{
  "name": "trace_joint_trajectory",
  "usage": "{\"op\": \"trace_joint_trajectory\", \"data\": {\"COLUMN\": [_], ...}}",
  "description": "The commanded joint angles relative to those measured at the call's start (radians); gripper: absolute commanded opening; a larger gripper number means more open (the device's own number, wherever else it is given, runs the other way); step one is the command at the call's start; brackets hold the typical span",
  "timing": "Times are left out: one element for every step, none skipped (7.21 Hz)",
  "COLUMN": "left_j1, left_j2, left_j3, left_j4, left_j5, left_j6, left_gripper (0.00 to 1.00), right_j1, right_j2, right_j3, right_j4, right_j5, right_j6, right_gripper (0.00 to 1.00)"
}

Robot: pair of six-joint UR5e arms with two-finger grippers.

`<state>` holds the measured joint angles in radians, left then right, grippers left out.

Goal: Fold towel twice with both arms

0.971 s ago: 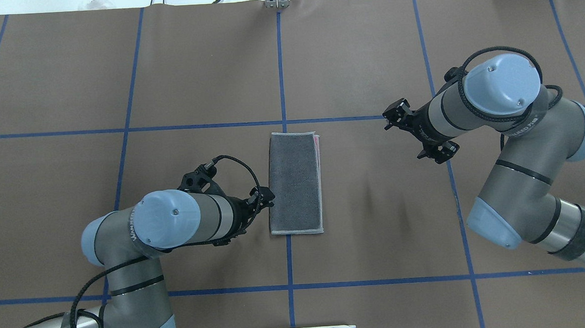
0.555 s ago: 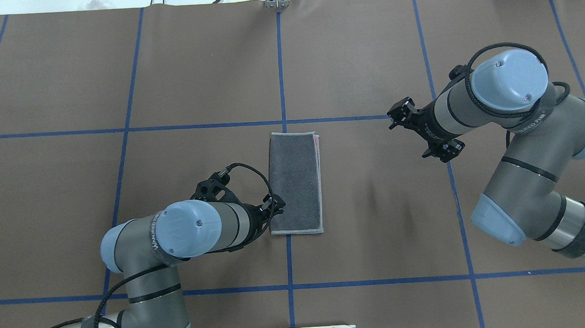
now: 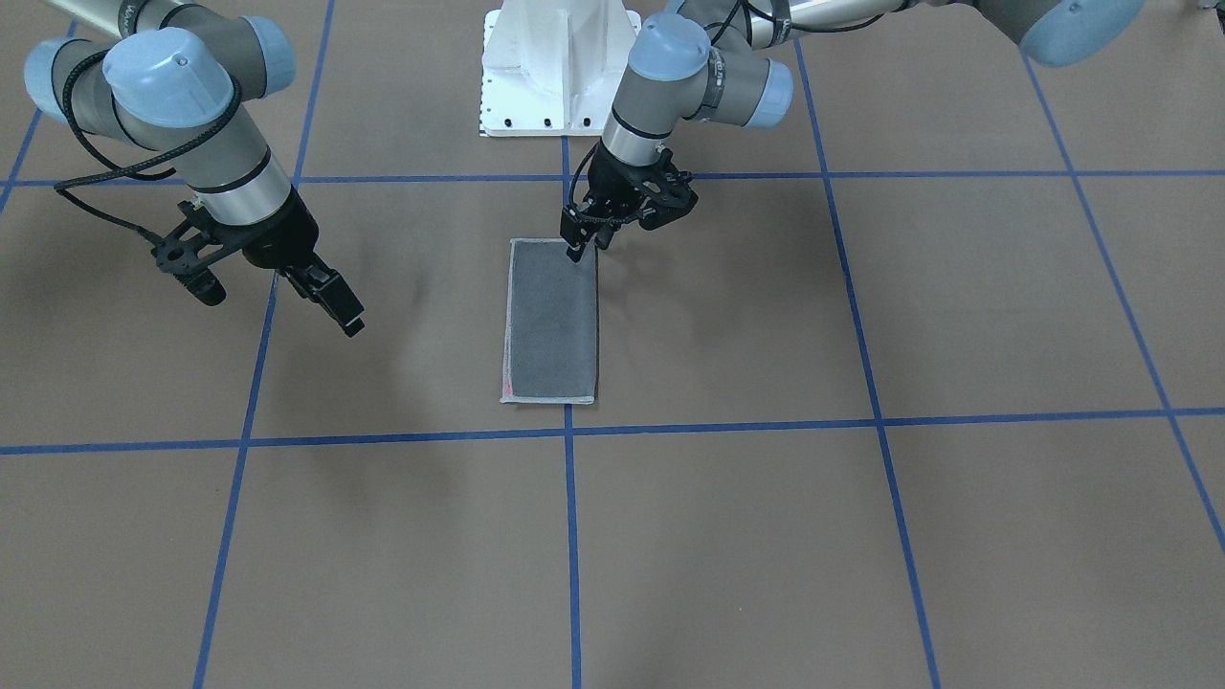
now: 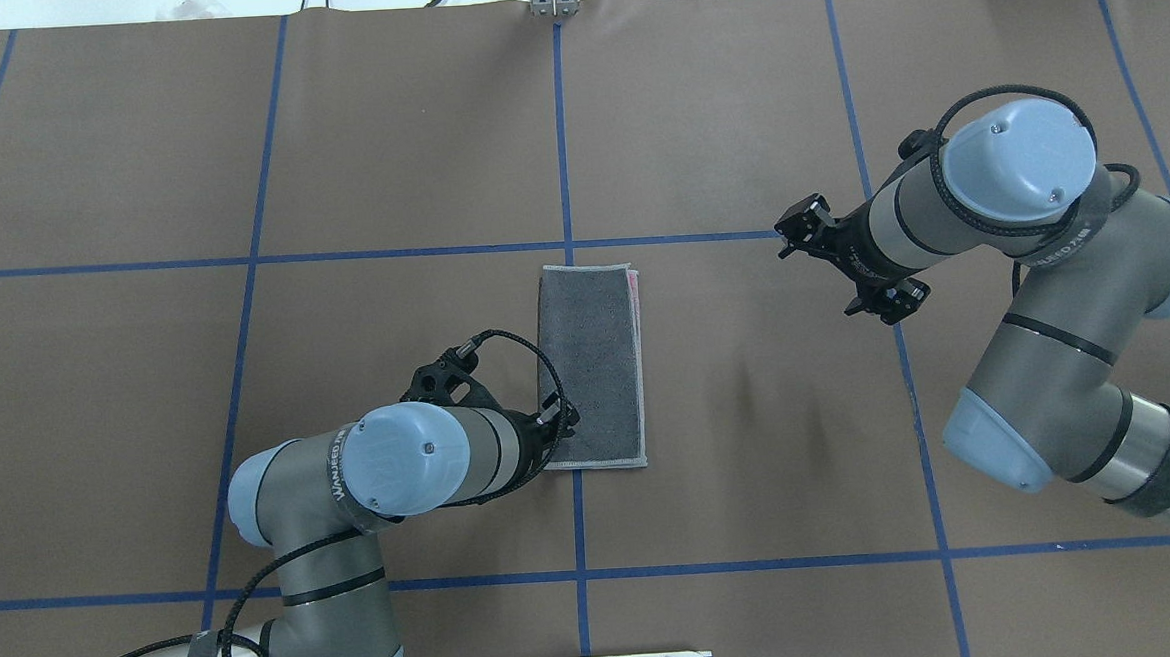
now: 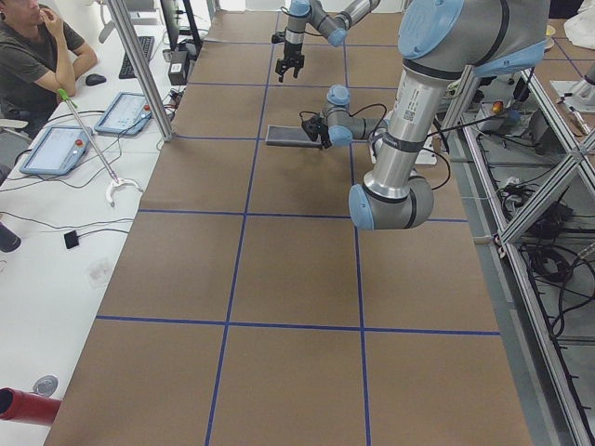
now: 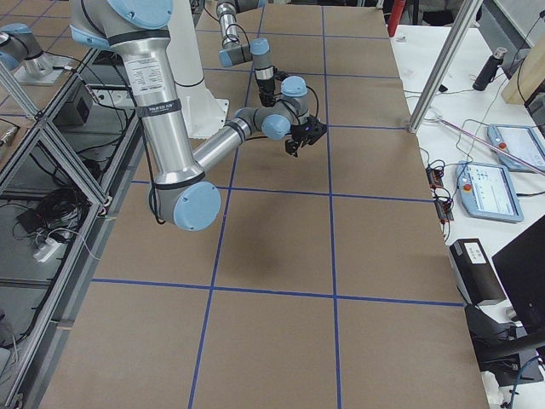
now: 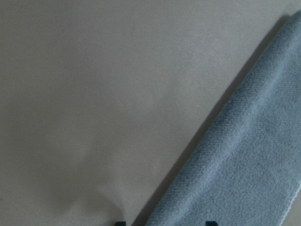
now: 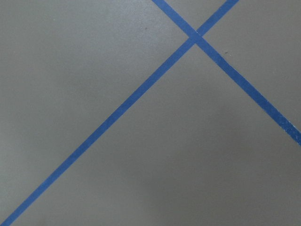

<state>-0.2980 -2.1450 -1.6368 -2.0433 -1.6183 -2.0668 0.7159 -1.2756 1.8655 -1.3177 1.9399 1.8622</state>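
The towel (image 4: pixel 589 366) lies flat in the middle of the brown surface (image 4: pixel 734 110). It is folded into a long, narrow strip with the dark grey face up, and a thin line of pink peeks out along its right edge. It lies over the blue centre tape line (image 4: pixel 559 120), with more of the cloth to the right of it. The far end stops just short of the cross line.

The left gripper (image 4: pixel 558 417) is down at the towel's near-left corner, the one on the robot's side. The front-facing view shows its tips right at that corner's edge. In the left wrist view, two dark fingertips (image 7: pixel 121 223) sit well apart at the bottom of the picture with the towel's edge running up between them. So the jaws are spread and nothing is pinched. The left arm (image 4: pixel 402 463) comes in from the near left, elbow bent sharply. Its blue-capped wrist joint is just left of the cloth and the tool tips down and inward.

The right gripper (image 3: pixel 330 299) hangs above bare surface, well apart from the towel on its right side. Its fingers show as one dark bar, so I cannot tell if they are together or apart. The right arm (image 4: pixel 1017 161) is folded back on itself, wrist angled down towards the centre. Its wrist view shows only brown surface and two crossing tape lines.
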Motion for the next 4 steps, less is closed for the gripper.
{"op": "trace_joint_trajectory", "data": {"left_j1": [0.0, 0.002, 0.002, 0.002], "left_j2": [0.0, 0.005, 0.005, 0.005], "left_j3": [0.005, 0.003, 0.002, 0.0], "left_j4": [0.0, 0.0, 0.002, 0.002], "left_j5": [0.0, 0.0, 0.0, 0.0], "left_j6": [0.001, 0.001, -0.001, -0.001], "left_gripper": [0.44, 0.43, 0.43, 0.44], "right_j1": [-0.001, -0.003, -0.003, -0.003], "right_j2": [0.001, 0.001, 0.001, 0.002], "right_j3": [0.0, 0.0, 0.0, 0.001], "right_j4": [0.0, 0.0, 0.0, 0.0], "right_j5": [-0.004, -0.006, -0.007, -0.007], "right_j6": [0.0, 0.002, 0.002, 0.002], "right_gripper": [1.0, 1.0, 1.0, 1.0]}}
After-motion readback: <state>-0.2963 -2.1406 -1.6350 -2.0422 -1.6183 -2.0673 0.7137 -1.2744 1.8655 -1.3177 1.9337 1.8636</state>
